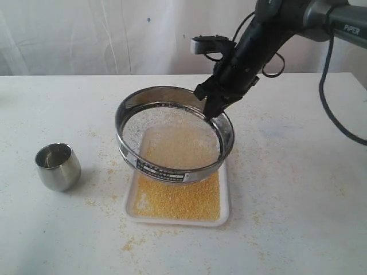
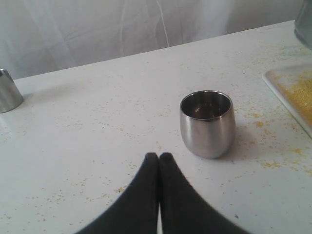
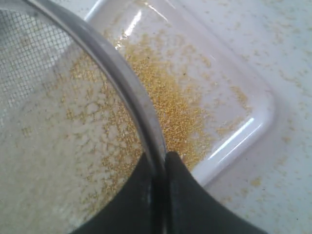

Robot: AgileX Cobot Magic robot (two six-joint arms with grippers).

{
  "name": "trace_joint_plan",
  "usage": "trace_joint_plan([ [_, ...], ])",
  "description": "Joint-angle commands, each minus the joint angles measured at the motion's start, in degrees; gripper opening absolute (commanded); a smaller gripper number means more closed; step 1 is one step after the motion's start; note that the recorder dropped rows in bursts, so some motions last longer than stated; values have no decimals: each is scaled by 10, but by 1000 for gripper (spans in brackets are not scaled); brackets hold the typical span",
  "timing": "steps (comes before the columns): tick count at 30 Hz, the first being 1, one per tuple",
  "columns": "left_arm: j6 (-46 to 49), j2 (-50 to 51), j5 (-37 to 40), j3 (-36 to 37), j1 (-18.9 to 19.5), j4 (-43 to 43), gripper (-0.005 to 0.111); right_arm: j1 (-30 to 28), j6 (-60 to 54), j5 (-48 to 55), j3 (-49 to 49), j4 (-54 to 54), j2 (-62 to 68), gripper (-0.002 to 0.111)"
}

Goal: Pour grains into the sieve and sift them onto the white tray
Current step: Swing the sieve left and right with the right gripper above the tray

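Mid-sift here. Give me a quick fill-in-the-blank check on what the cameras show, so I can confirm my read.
1. The right gripper holds the sieve by its ____.
2. A layer of grains lies in the ____ tray.
3. The left gripper, near the steel cup, is ____ and holds nothing.
4. The steel cup stands ____ on the table.

Missing words: rim; white; shut; upright.
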Motion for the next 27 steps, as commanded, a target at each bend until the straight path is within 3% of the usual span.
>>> trace_joint_plan([
  [1, 2, -3, -2, 2, 1, -8, 0, -25, 204, -45, -1, -78, -10, 0],
  [2, 2, -3, -2, 2, 1, -8, 0, -21, 59, 7, -1, 14, -9, 0],
  [4, 2, -3, -2, 2, 1, -8, 0, -16, -61, 7, -1, 45, -8, 0],
  [5, 2, -3, -2, 2, 1, -8, 0, -16, -20, 7, -1, 3, -8, 0],
  [6, 2, -3, -2, 2, 1, -8, 0, -23, 152, -48, -1, -112, -6, 0],
  [7, 2, -3, -2, 2, 1, -8, 0, -27, 248, -51, -1, -137, -6, 0],
  [8, 2, -3, -2, 2, 1, -8, 0, -28, 273, -41, -1, -126, -5, 0],
  [9, 2, -3, -2, 2, 1, -8, 0, -28, 223, -18, -1, -79, -5, 0],
  [10, 2, -3, -2, 2, 1, -8, 0, -19, 72, 7, -1, 39, -5, 0],
  [12, 2, -3, -2, 2, 1, -8, 0, -6, -11, 7, 1, 70, -9, 0],
  [14, 2, -3, -2, 2, 1, -8, 0, -3, 63, -23, 0, -48, -13, 0],
  [15, 2, -3, -2, 2, 1, -8, 0, -11, 234, -53, 0, -158, -13, 0],
  [17, 2, -3, -2, 2, 1, -8, 0, -16, 283, -31, 0, -132, -11, 0],
  [19, 2, -3, -2, 2, 1, -8, 0, -7, 37, 7, 0, 56, -10, 0],
  [21, 2, -3, -2, 2, 1, -8, 0, 3, -50, 7, 0, 54, -13, 0],
  [22, 2, -3, -2, 2, 1, -8, 0, 3, -18, 7, 0, 19, -13, 0],
  [23, 2, -3, -2, 2, 1, -8, 0, 0, 132, -45, 0, -105, -13, 0],
  [24, 2, -3, -2, 2, 1, -8, 0, -3, 210, -54, 0, -159, -13, 0],
  [26, 2, -3, -2, 2, 1, -8, 0, -4, 297, -49, 0, -166, -13, 0],
  [27, 2, -3, -2, 2, 1, -8, 0, -4, 250, -35, 0, -125, -13, 0],
])
